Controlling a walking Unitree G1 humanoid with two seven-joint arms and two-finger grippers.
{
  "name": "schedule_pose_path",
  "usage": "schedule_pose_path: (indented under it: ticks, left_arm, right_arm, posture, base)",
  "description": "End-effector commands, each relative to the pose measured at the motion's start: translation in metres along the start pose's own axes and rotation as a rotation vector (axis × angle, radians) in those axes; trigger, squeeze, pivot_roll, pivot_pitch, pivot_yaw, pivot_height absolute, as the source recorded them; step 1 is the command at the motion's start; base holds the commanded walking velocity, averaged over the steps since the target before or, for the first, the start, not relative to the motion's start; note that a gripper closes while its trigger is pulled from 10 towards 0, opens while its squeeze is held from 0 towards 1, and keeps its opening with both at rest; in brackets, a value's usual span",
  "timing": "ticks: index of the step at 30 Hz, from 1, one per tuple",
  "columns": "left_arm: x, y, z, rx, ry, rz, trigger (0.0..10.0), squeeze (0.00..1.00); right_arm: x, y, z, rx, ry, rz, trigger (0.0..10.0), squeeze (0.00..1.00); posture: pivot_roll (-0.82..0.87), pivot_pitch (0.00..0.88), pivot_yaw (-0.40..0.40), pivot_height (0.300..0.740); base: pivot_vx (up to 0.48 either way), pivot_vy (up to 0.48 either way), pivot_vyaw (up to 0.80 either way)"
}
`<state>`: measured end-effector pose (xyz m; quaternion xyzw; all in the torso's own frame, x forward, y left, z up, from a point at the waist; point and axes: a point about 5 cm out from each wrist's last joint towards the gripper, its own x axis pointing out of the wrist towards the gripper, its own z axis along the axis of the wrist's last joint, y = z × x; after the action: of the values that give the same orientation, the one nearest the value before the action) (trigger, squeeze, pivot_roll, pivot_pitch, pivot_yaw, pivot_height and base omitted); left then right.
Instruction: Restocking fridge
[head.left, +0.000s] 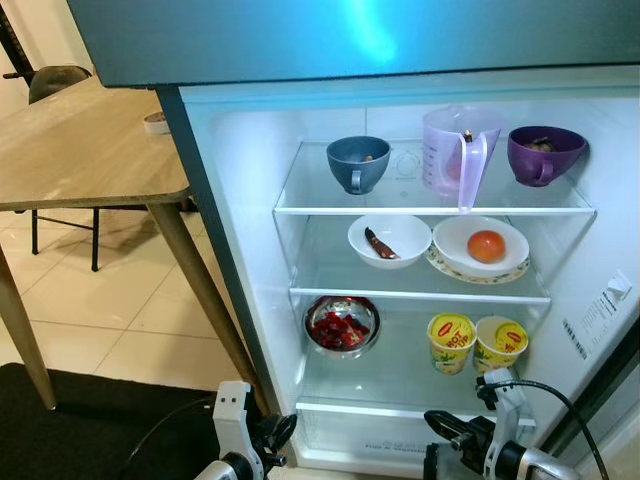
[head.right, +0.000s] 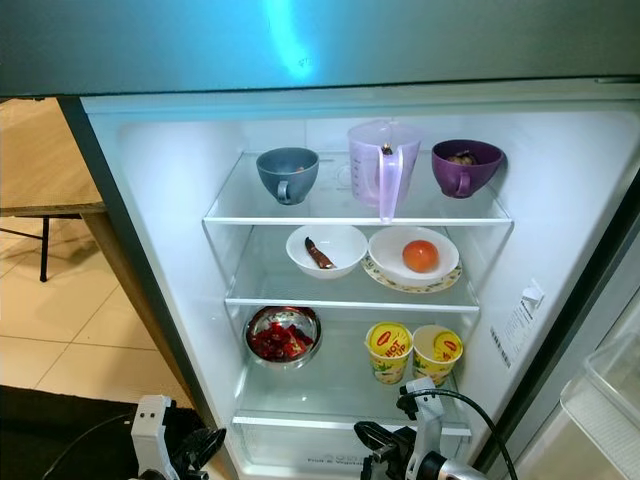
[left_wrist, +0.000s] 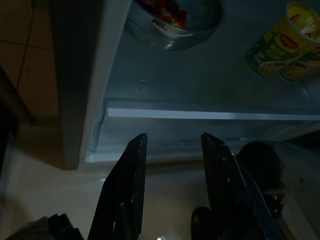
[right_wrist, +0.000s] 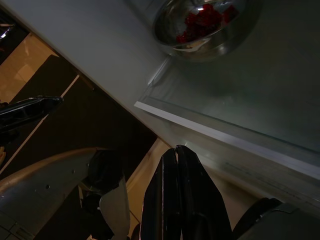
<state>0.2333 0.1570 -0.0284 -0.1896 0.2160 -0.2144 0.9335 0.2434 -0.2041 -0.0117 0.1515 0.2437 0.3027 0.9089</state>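
— Fridge (head.left: 240, 150)?
— Standing open, lit inside, three glass shelves stocked.
— Top shelf?
— Blue cup (head.left: 358, 163) at the left, clear lilac jug (head.left: 458, 150) in the middle, purple cup (head.left: 545, 154) at the right.
— Middle shelf?
— White bowl (head.left: 389, 240) holding something dark, just beside a plate with a bowl and an orange fruit (head.left: 486, 246).
— Bottom shelf?
— Steel bowl (head.left: 342, 324) of red pieces at the left, two yellow noodle cups (head.left: 451, 342) side by side at the right, touching.
— Left claw (left_wrist: 172, 150)?
— Low before the fridge's bottom edge, fingers apart, nothing between them.
— Right claw (right_wrist: 176, 165)?
— Low too, below the noodle cups, fingers pressed together, empty.
— Around the fridge?
— Wooden desk (head.left: 70, 150) to the left with a chair (head.left: 55, 80) behind it, tiled floor (head.left: 110, 310), dark mat (head.left: 80, 430) near the left arm.
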Motion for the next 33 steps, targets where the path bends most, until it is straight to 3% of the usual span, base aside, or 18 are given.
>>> schedule_pose_path:
  ticks: [1, 7, 8, 10, 20, 27, 33]
  left_arm:
    - [0.006, -0.006, 0.006, 0.032, -0.011, -0.047, 10.0, 0.0]
    - [0.011, -0.014, 0.008, 0.057, -0.016, -0.11, 10.0, 0.0]
    - [0.013, -0.017, 0.008, 0.075, -0.012, -0.132, 10.0, 0.0]
    - [0.013, -0.018, 0.008, 0.08, -0.011, -0.138, 10.0, 0.0]
    - [0.015, -0.021, 0.008, 0.111, 0.007, -0.161, 10.0, 0.0]
    - [0.015, -0.022, 0.003, 0.098, 0.022, -0.163, 10.0, 0.0]
    - [0.017, -0.023, 0.004, 0.112, 0.022, -0.154, 10.0, 0.0]
  right_arm:
    - [0.002, 0.001, 0.0, 0.001, -0.012, -0.004, 10.0, 0.0]
    - [0.002, 0.0, 0.0, 0.003, -0.014, -0.005, 10.0, 0.0]
    - [0.002, -0.003, -0.004, -0.01, 0.031, -0.077, 10.0, 0.0]
    - [0.002, -0.005, -0.006, -0.017, 0.05, -0.107, 10.0, 0.0]
    - [0.001, -0.005, -0.002, 0.0, 0.014, -0.084, 10.0, 0.0]
    - [0.003, -0.006, -0.006, -0.003, 0.063, -0.126, 10.0, 0.0]
    - [0.001, -0.006, 0.0, 0.005, 0.002, -0.068, 10.0, 0.0]
  posture:
    - [-0.07, 0.0, 0.04, 0.554]
    - [-0.07, 0.0, 0.04, 0.574]
    - [-0.07, 0.0, 0.04, 0.574]
    - [-0.07, 0.0, 0.04, 0.574]
    - [-0.07, 0.0, 0.038, 0.574]
    - [-0.07, 0.0, 0.039, 0.574]
    - [-0.07, 0.0, 0.037, 0.588]
  base:
    - [0.0, 0.0, 0.0]
    - [0.0, 0.0, 0.0]
    - [0.0, 0.0, 0.0]
    - [0.0, 0.0, 0.0]
    - [0.0, 0.0, 0.0]
    - [0.0, 0.0, 0.0]
    - [0.0, 0.0, 0.0]
